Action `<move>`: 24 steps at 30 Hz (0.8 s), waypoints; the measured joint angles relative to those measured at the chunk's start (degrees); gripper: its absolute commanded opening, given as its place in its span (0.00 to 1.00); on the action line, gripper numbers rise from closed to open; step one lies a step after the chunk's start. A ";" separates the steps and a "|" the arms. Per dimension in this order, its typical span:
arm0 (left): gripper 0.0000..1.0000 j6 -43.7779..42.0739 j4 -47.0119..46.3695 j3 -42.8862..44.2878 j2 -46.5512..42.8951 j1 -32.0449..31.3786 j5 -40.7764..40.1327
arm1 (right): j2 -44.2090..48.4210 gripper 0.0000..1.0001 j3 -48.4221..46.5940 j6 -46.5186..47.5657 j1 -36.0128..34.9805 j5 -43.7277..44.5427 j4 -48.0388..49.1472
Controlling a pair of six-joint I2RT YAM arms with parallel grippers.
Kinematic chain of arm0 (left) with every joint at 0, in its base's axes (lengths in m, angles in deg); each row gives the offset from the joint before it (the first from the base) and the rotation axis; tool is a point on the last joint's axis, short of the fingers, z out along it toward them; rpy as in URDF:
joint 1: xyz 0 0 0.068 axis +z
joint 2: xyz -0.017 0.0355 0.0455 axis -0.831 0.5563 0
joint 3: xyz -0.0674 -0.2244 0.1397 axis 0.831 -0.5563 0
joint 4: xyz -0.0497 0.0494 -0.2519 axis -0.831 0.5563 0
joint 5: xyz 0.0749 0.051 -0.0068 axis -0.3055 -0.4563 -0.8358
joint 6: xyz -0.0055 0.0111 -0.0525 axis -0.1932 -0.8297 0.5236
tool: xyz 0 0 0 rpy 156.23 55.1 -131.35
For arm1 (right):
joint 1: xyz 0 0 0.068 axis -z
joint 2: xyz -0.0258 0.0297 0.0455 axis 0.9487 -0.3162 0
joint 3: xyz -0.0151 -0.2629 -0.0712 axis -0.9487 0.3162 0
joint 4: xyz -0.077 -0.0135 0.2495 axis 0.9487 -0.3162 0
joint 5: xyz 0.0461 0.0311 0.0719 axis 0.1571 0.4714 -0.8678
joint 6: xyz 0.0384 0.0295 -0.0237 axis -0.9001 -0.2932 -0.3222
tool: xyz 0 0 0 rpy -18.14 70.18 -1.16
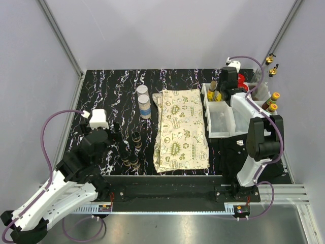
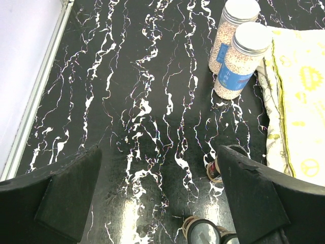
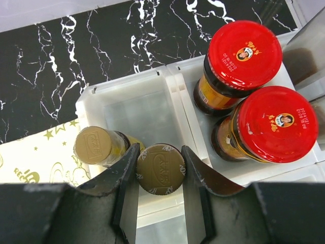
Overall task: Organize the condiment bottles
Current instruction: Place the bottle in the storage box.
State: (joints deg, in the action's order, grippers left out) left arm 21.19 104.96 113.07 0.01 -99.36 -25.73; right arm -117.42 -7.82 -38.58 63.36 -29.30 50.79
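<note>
My right gripper (image 3: 161, 170) is shut on the gold cap of a dark bottle (image 3: 161, 168), upright inside the back white bin (image 3: 132, 96). A second gold-capped bottle (image 3: 94, 145) stands just left of it. Two red-capped jars (image 3: 245, 48) (image 3: 277, 123) fill the neighbouring bin. In the top view this gripper (image 1: 221, 93) hangs over the bins at the right. My left gripper (image 2: 157, 198) is open and empty above the black marble table. Two clear white-capped jars (image 2: 249, 40) stand ahead of it. Small dark bottles (image 2: 218, 165) (image 2: 203, 231) stand by its right finger (image 2: 264, 198).
A cream patterned cloth (image 1: 182, 129) lies mid-table between the arms. A front white bin (image 1: 221, 122) sits beside it. More bottles with yellow caps (image 1: 273, 101) stand at the far right. Several small dark bottles (image 1: 133, 150) stand left of the cloth.
</note>
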 measured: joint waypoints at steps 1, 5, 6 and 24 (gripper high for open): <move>0.99 0.00 0.00 0.00 -0.02 0.00 -0.02 | -0.17 0.00 -0.02 0.00 0.02 0.02 0.02; 0.99 -0.20 0.00 0.00 -0.04 0.11 0.00 | -1.27 0.00 -0.02 0.02 0.02 0.07 0.02; 0.99 -0.22 -0.02 0.00 -0.04 0.11 0.00 | -1.62 0.00 -0.09 0.04 0.02 0.11 -0.04; 0.99 -0.22 -0.02 0.00 -0.42 0.68 0.92 | -4.70 0.78 -1.75 -0.26 0.02 1.66 -2.62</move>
State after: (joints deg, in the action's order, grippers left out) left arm 20.97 104.94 113.07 -0.40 -98.68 -24.81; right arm -122.12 -9.57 -38.84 63.38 -27.64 48.17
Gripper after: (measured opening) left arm 0.987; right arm 0.640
